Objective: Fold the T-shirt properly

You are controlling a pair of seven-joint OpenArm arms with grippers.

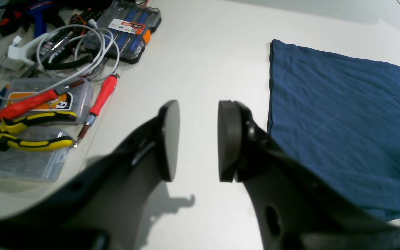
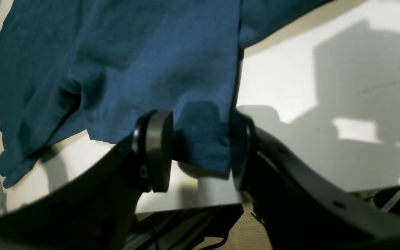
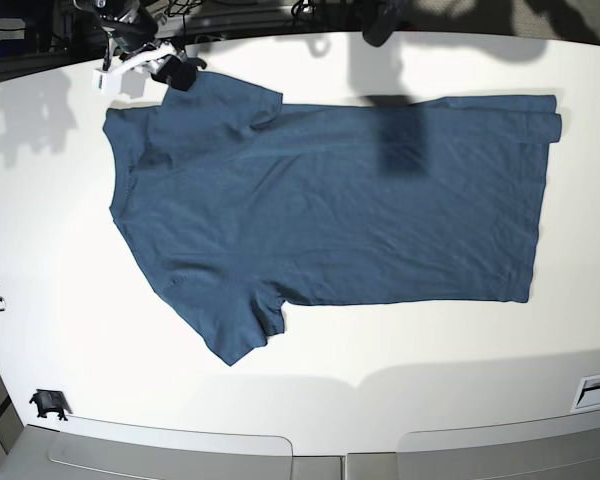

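Observation:
The dark teal-blue T-shirt (image 3: pixel 330 210) lies spread flat on the white table (image 3: pixel 60 220), neck to the left and hem to the right. My right gripper (image 2: pixel 200 149) is open and straddles the edge of a sleeve (image 2: pixel 200 135), so cloth sits loosely between its pads without being pinched. In the base view this right gripper (image 3: pixel 175 70) is at the far left sleeve. My left gripper (image 1: pixel 198 139) is open over bare table with nothing between its pads. The T-shirt's corner (image 1: pixel 342 114) lies just to its right.
A clutter of tools lies left of the left gripper: yellow-handled pliers (image 1: pixel 30 142), a red screwdriver (image 1: pixel 101 97), a white cable (image 1: pixel 78 52), a screwdriver case (image 1: pixel 130 27) and clear plastic boxes (image 1: pixel 19 163). The table's edge (image 2: pixel 186 208) runs just beneath the right gripper.

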